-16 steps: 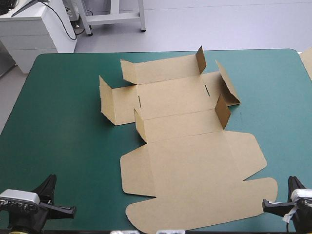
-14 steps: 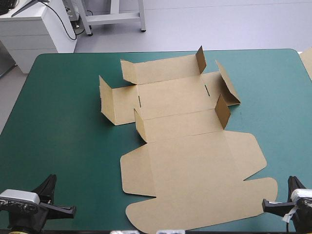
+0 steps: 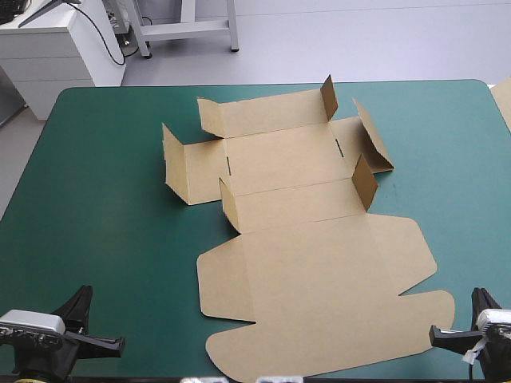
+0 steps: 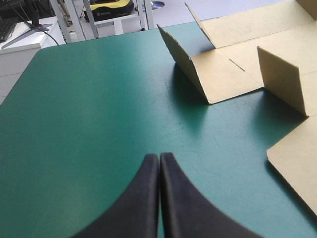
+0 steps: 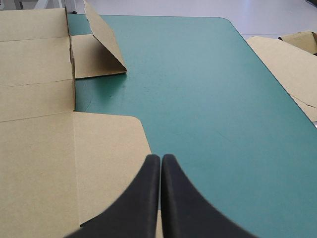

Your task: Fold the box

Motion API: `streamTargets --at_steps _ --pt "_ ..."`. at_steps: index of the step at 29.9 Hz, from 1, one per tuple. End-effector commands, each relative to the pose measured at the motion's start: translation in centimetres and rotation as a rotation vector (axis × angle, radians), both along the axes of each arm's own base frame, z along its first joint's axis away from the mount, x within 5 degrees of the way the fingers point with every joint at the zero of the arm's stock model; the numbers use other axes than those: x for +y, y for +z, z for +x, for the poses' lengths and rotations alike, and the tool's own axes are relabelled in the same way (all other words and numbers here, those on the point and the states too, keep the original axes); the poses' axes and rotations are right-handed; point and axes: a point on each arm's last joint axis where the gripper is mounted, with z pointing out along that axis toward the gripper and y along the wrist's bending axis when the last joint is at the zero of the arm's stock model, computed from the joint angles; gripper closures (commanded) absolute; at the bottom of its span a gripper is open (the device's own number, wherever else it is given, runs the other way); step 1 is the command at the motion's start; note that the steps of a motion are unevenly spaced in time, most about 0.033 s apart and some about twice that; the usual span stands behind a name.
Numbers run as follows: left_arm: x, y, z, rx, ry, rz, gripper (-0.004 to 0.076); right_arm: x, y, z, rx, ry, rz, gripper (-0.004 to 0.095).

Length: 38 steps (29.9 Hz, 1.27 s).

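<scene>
The brown box (image 3: 311, 239) lies as a cut sheet on the middle of the teal-green cover, its large lid panel flat toward the near edge. On the far half several small side flaps stand raised; the long walls lie low. My left gripper (image 4: 159, 157) is shut and empty near the near left corner, with the box's raised left flap (image 4: 185, 59) well ahead and to its right. My right gripper (image 5: 161, 158) is shut and empty near the near right corner, its tip over bare cover right of the lid panel. Both grippers, the left gripper (image 3: 100, 341) and the right gripper (image 3: 451, 335), show low in the high view.
More brown board (image 5: 287, 64) lies past the table's right edge, seen also as a board edge (image 3: 504, 100) in the high view. Bare teal-green cover (image 3: 96, 207) stretches left of the box, and a narrower bare strip (image 3: 455, 175) lies on its right.
</scene>
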Motion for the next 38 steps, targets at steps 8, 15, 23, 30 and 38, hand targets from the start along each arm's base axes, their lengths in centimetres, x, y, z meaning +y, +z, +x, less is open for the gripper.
streamTargets --at_steps 8,15,23,30,38 --pt "0.0 1.3 0.1 -0.076 0.006 -0.025 0.0731 0.0 1.3 -0.5 -0.124 -0.005 -0.021 0.091" --pt "0.0 1.3 0.1 -0.076 0.006 -0.025 0.0731 0.1 1.7 -0.2 -0.185 0.003 -0.027 0.091" --pt "0.0 1.3 0.1 -0.076 0.006 -0.025 0.0731 0.3 1.1 3.9 0.084 0.097 -0.036 0.091" --pt "0.0 1.3 0.1 -0.076 0.006 -0.025 0.0731 1.3 5.1 8.7 0.155 0.277 0.002 0.091" --pt "0.0 1.3 0.1 -0.076 0.006 -0.025 0.0731 1.7 8.3 14.7 0.258 0.459 -0.061 0.0899"
